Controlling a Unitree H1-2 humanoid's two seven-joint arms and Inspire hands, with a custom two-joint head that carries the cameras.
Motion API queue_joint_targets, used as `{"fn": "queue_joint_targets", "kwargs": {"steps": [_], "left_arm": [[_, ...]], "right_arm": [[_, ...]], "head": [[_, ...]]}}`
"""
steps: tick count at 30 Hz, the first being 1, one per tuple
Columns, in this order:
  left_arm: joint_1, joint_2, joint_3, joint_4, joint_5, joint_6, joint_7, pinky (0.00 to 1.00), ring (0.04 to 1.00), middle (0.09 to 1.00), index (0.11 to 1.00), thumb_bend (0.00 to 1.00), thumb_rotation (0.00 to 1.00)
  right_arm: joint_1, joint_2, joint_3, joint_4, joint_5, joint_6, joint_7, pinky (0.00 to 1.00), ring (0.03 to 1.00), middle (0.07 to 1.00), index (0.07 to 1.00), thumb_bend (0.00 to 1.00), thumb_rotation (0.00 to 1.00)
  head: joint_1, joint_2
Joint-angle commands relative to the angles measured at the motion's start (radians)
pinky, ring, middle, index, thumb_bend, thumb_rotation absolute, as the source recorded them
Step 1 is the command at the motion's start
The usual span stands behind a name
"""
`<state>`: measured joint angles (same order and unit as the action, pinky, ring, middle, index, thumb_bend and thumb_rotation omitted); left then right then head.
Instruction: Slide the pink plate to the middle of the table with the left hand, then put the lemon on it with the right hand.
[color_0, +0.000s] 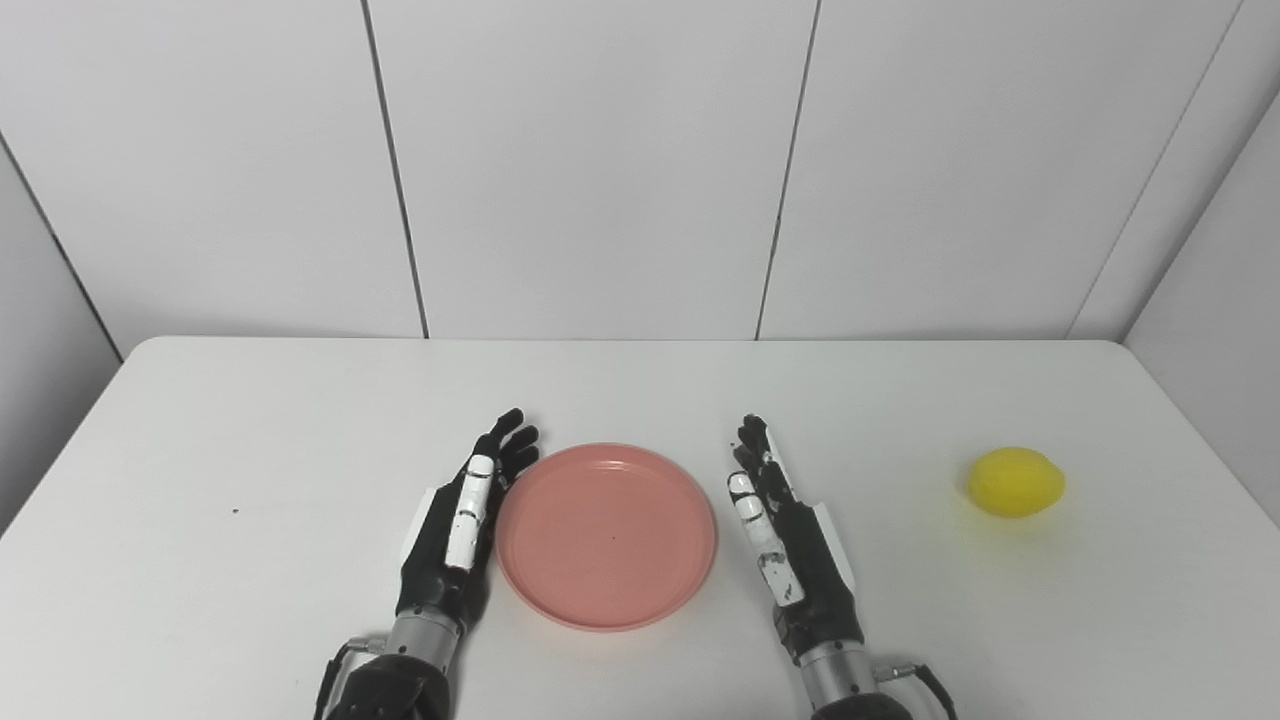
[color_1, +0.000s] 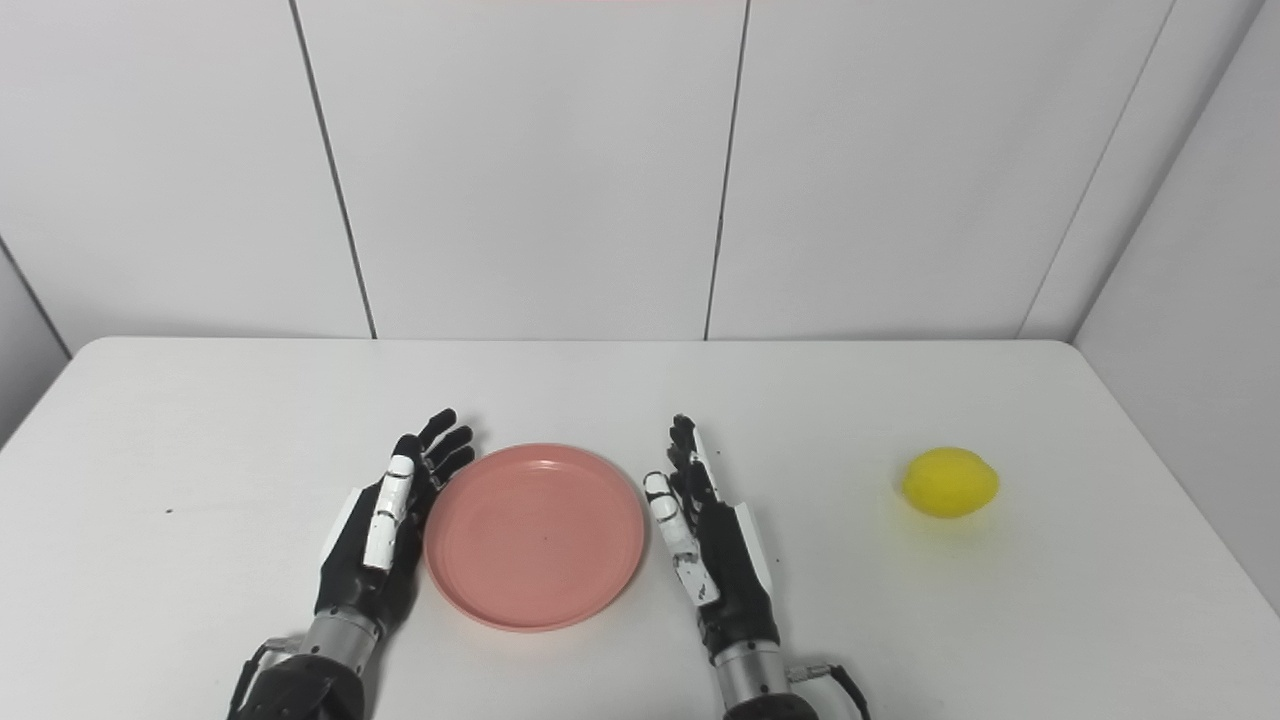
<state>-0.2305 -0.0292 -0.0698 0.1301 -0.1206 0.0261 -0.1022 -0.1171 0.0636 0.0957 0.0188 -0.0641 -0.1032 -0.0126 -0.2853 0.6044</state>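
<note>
The pink plate (color_0: 606, 535) lies flat on the white table (color_0: 250, 450), near the front and about the middle. My left hand (color_0: 462, 530) is open, fingers straight, lying right against the plate's left rim. My right hand (color_0: 785, 545) is open and empty, a short way to the right of the plate, not touching it. The yellow lemon (color_0: 1015, 482) rests on the table far to the right, well apart from my right hand. In the right eye view the plate (color_1: 535, 535), the lemon (color_1: 950, 482) and both hands stand the same way.
White wall panels (color_0: 600, 160) stand behind the table's far edge. The table's right edge (color_0: 1190, 450) runs close beyond the lemon. A tiny dark speck (color_0: 235, 512) lies on the left part of the table.
</note>
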Motion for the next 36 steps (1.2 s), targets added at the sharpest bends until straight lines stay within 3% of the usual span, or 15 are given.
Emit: {"fn": "queue_joint_targets", "kwargs": {"steps": [1, 5, 8, 10, 13, 22, 30, 36], "left_arm": [[-0.003, -0.012, -0.008, 0.007, 0.016, -0.02, -0.002, 0.89, 0.901, 0.893, 0.875, 0.63, 1.0], [-0.004, -0.012, -0.009, 0.014, 0.025, -0.037, 0.002, 0.89, 0.903, 0.893, 0.881, 0.62, 1.0], [-0.005, -0.013, -0.002, 0.015, 0.014, -0.04, -0.002, 0.9, 0.906, 0.897, 0.889, 0.62, 1.0], [-0.008, -0.013, 0.003, 0.015, 0.007, -0.036, -0.004, 0.9, 0.907, 0.898, 0.89, 0.62, 1.0], [-0.012, -0.007, 0.013, 0.022, -0.008, -0.038, -0.013, 0.9, 0.908, 0.898, 0.886, 0.63, 1.0], [-0.019, 0.009, 0.035, 0.036, -0.047, -0.051, -0.046, 0.91, 0.919, 0.907, 0.891, 0.61, 1.0], [-0.023, 0.035, 0.054, 0.035, -0.069, -0.025, -0.06, 0.93, 0.929, 0.922, 0.899, 0.62, 1.0], [-0.026, 0.038, 0.061, 0.049, -0.072, -0.038, -0.065, 0.89, 0.901, 0.894, 0.874, 0.58, 1.0]], "right_arm": [[-0.04, -0.002, -0.009, -0.026, -0.029, -0.029, -0.021, 1.0, 0.995, 0.995, 0.984, 0.61, 0.92], [-0.061, -0.03, -0.037, -0.076, -0.18, -0.026, -0.101, 0.94, 0.955, 0.957, 0.952, 0.59, 0.86], [-0.076, -0.048, -0.063, -0.131, -0.263, 0.011, -0.139, 0.89, 0.922, 0.936, 0.935, 0.62, 0.69], [-0.085, -0.062, -0.077, -0.155, -0.304, 0.025, -0.152, 0.89, 0.919, 0.932, 0.933, 0.64, 0.63], [-0.106, -0.097, -0.107, -0.195, -0.374, 0.104, -0.154, 0.87, 0.932, 0.938, 0.934, 0.71, 0.52], [-0.149, -0.189, -0.137, -0.225, -0.557, 0.242, -0.162, 0.81, 0.883, 0.915, 0.919, 0.83, 0.44], [-0.164, -0.248, -0.157, -0.228, -0.659, 0.302, -0.184, 0.79, 0.878, 0.911, 0.914, 0.83, 0.38], [-0.153, -0.303, -0.185, -0.258, -0.697, 0.359, -0.145, 0.78, 0.876, 0.914, 0.922, 0.82, 0.24]], "head": [[-0.007, -0.003], [-0.023, -0.009], [-0.031, -0.012], [-0.041, -0.016], [-0.104, -0.031], [-0.192, -0.047], [-0.262, -0.059], [-0.265, -0.059]]}}
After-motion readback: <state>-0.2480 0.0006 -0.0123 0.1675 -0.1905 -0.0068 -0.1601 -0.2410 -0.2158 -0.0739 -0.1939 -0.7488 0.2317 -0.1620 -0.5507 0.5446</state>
